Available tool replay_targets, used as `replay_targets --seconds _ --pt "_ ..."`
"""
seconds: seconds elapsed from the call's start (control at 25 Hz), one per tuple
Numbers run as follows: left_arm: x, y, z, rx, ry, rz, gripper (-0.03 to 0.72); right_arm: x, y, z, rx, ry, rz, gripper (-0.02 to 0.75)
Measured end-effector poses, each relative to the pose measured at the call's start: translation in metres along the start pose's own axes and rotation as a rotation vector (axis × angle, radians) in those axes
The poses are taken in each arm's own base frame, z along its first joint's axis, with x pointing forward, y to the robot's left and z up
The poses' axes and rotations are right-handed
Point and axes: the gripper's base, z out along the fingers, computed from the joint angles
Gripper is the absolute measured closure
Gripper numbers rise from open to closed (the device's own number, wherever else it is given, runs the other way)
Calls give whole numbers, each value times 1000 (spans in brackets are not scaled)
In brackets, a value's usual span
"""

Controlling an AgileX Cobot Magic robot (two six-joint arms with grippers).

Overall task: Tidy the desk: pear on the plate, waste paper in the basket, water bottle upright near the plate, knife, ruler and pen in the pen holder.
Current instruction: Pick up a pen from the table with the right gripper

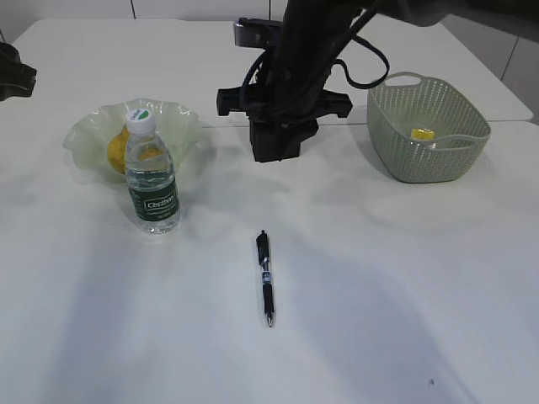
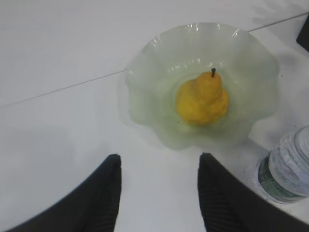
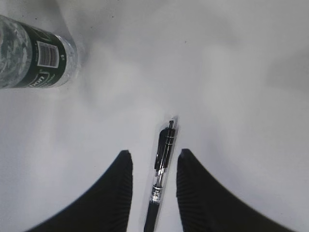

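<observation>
Step in hand: the right hand (image 3: 153, 193) is hanging over the pen (image 1: 266, 278), so by my judgement the pen-to-holder step is under way, with the pick-up not yet done.
Right hand: its two jaws are standing partly open with the pen lying between them on the surface (image 1: 379, 320); they are gripping nothing.
Left hand: the left hand (image 2: 159, 193) is standing about half open and empty, hovering near the plate (image 2: 159, 53).
Next move: it calls for lowering straight down so the jaws straddle the barrel, closing on it, then lifting and carrying it to the pen holder; that holder is not clearly showing, since the arm is covering the dark shape at the back.
Pear: one pear (image 2: 202, 99), sitting in the plate's hollow, stem up.
Water bottle: one water bottle (image 1: 152, 172), standing upright just in front of the plate.
Basket: one basket (image 1: 396, 105), on the right, with a yellow scrap (image 1: 423, 134) lying inside; whether more scraps are in there I cannot tell.
Pen: one, lying well apart from bottle and basket.
Knife and ruler: none showing on the surface.
</observation>
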Motion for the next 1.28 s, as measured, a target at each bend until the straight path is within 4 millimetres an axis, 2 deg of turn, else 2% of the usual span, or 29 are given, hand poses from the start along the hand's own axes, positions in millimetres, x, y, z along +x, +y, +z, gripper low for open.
replay_targets --seconds 0.36,0.72,0.92,1.28 --pt "7 0 0 2 80 -4 325 3 5 20 -70 63 44 498" --pt "9 0 0 2 99 -4 325 9 12 54 -86 142 71 498" --pt "9 0 0 2 99 -4 325 9 13 54 -68 137 78 492" --pt "9 0 0 3 99 -7 325 8 7 57 -7 126 132 396"
